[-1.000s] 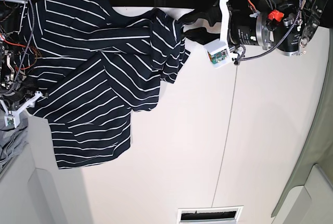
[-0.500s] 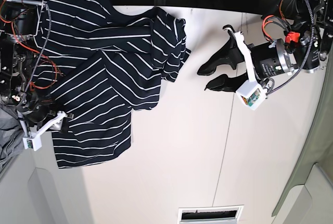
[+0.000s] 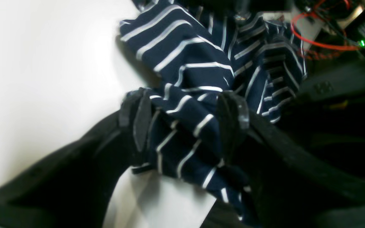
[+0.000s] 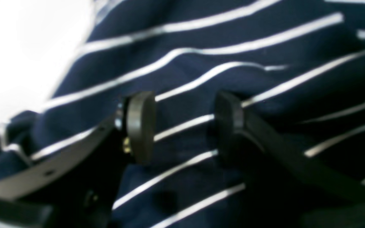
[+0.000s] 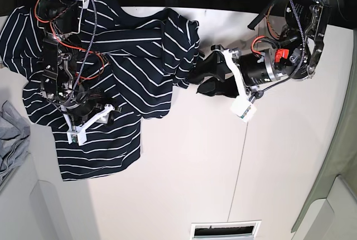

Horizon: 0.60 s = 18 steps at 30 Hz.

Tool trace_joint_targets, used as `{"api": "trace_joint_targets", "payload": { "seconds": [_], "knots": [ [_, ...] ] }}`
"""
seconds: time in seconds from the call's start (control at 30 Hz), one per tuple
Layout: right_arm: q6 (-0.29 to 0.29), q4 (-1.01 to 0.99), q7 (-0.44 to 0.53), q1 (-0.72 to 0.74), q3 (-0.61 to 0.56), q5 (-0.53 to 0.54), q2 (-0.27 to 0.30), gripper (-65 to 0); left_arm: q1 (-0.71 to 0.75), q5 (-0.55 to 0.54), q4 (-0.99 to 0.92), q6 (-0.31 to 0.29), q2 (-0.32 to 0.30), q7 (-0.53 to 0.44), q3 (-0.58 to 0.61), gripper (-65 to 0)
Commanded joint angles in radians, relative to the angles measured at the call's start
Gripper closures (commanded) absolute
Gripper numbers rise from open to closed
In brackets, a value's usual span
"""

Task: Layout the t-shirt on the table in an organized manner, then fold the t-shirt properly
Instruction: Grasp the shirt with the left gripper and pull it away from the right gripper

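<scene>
The t-shirt (image 5: 120, 64), dark navy with thin white stripes, lies crumpled across the back left of the white table (image 5: 189, 167). My left gripper (image 5: 202, 78) is at the shirt's right edge. In the left wrist view (image 3: 184, 122) its jaws stand apart with a bunched fold of the shirt (image 3: 185, 63) between the fingers (image 3: 136, 120). My right gripper (image 5: 110, 111) is over the shirt's lower middle. In the right wrist view (image 4: 184, 125) it is open, with its fingers (image 4: 141, 126) right at the striped fabric (image 4: 233, 47).
A plain grey cloth (image 5: 11, 139) lies at the table's left edge. A thin dark seam (image 5: 242, 156) runs down the table and a slotted vent (image 5: 225, 230) sits at the front. Red wires and cables (image 5: 61, 44) hang over the shirt's left part.
My left gripper has moved left from the bare table to the shirt's right edge. My right gripper has moved right, out over the shirt. More of the shirt now shows at the far left.
</scene>
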Motion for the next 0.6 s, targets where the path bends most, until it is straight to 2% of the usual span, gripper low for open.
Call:
{"api": "trace_joint_targets", "payload": {
  "seconds": [0.0,0.03,0.13,0.23,0.27,0.3,0.37,0.4,0.5,0.57],
  "knots": [
    [0.001,0.002,0.009,0.024,0.003,-0.002,0.003,-30.1,-0.008,0.01,0.014,-0.008,-0.005,-0.01,0.019,-35.7],
    [0.002,-0.006,0.009,0.024,0.003,-0.014,0.002,-30.1,-0.008,0.046,0.014,-0.003,-0.005,-0.01,0.038,-35.7],
    [0.002,-0.013,0.009,0.024,0.003,-0.034,0.005,-30.1,-0.008,0.136,0.014,0.058,-0.005,-0.011,0.083,-35.7],
    [0.002,-0.013,0.012,0.024,0.003,-0.033,0.016,-30.1,-0.008,0.177,0.014,0.063,-0.005,-0.01,0.115,-35.1],
    [0.002,-0.013,0.02,0.024,0.003,-0.033,0.019,-30.1,-0.008,0.19,0.014,0.063,-0.005,-0.011,0.12,-31.3],
    [0.002,-0.013,0.029,0.024,0.003,-0.034,0.019,-30.0,-0.008,0.207,0.014,0.063,-0.005,-0.01,0.12,-23.4],
    [0.002,-0.013,0.052,0.025,0.003,-0.048,0.019,-29.9,-0.011,0.255,0.014,0.063,-0.006,-0.002,0.118,-3.0],
    [0.001,-0.013,0.062,0.025,0.003,-0.064,0.019,-29.9,-0.017,0.28,0.014,0.063,-0.011,0.013,0.117,0.0],
    [-0.046,-0.017,0.068,0.024,0.003,-0.098,0.031,-29.9,-0.036,0.301,0.015,0.064,-0.035,0.061,0.116,0.0],
    [-0.055,-0.029,0.068,0.024,0.003,-0.1,0.053,-29.9,-0.048,0.301,0.015,0.064,-0.066,0.061,0.111,0.0]
  ]
}}
